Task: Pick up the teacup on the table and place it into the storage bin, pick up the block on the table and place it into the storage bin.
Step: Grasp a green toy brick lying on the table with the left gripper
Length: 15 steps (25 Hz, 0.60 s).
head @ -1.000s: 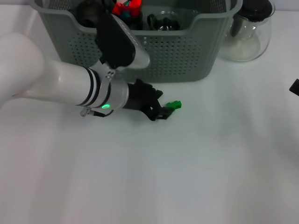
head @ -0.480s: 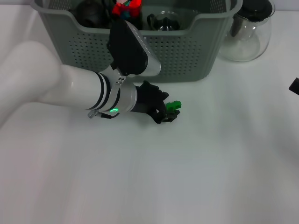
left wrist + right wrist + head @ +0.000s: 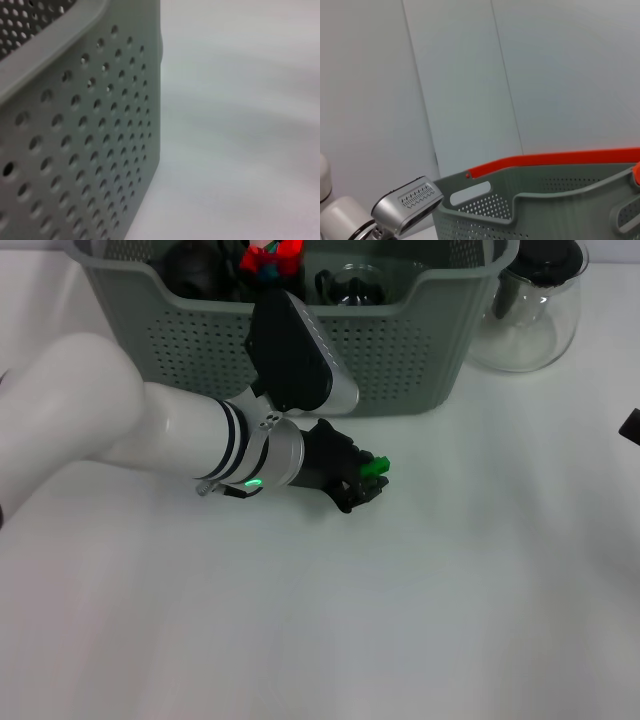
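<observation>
A small green block [image 3: 375, 467] lies on the white table just in front of the grey-green storage bin [image 3: 400, 350]. My left gripper [image 3: 362, 476] is low at the block, open, one black finger on each side of it. A clear glass teacup [image 3: 350, 285] sits inside the bin. The left wrist view shows the bin's perforated wall [image 3: 75, 150] close up and white table beside it. Only a dark bit of my right gripper [image 3: 632, 425] shows, parked at the table's right edge. The right wrist view looks across at the bin [image 3: 545, 200].
A clear glass pitcher [image 3: 525, 310] with a black lid stands right of the bin. Red and black items [image 3: 270, 258] lie in the bin's left half. White table [image 3: 450, 590] stretches toward the front and right.
My left arm has slid to the right along the bin's front, bringing its fingers from short of the green block to either side of it. The block has stayed in place.
</observation>
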{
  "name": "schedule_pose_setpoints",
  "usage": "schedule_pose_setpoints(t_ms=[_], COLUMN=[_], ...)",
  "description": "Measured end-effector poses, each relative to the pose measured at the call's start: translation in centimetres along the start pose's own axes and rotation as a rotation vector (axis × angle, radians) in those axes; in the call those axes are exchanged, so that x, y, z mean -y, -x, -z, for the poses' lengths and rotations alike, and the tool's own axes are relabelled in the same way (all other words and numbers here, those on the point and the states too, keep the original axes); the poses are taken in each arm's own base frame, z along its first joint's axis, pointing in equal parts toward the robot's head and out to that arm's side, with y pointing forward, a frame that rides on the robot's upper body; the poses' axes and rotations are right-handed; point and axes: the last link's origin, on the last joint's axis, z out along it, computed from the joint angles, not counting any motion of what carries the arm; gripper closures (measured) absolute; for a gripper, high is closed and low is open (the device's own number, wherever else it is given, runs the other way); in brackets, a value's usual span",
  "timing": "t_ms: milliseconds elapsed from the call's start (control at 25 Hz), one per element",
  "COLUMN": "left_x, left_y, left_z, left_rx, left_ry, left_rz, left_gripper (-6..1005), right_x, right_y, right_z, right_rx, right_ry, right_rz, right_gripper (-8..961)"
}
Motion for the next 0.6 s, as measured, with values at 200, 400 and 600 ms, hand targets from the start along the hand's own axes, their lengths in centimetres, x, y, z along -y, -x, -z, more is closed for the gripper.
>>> schedule_pose_setpoints(t_ms=[200,400,600], left_x=[0.02,0.13,0.46], left_y=[-0.16,-0.25,-0.27], left_z=[0.07,0.25,0.85], left_rx=[-0.003,-0.006,-0.005], left_ry=[-0.002,0.004,0.023], left_rz=[-0.001,0.007,0.028], left_gripper=[721,812,840], right_x=[0.01,0.02,0.0], right_y=[-0.01,-0.01,0.03], right_z=[0.07,0.1,0.08], right_rx=[-0.001,-0.001,0.0], right_ry=[-0.001,-0.002,0.0], right_rz=[0.0,0.0,0.001], right_gripper=[101,101,101])
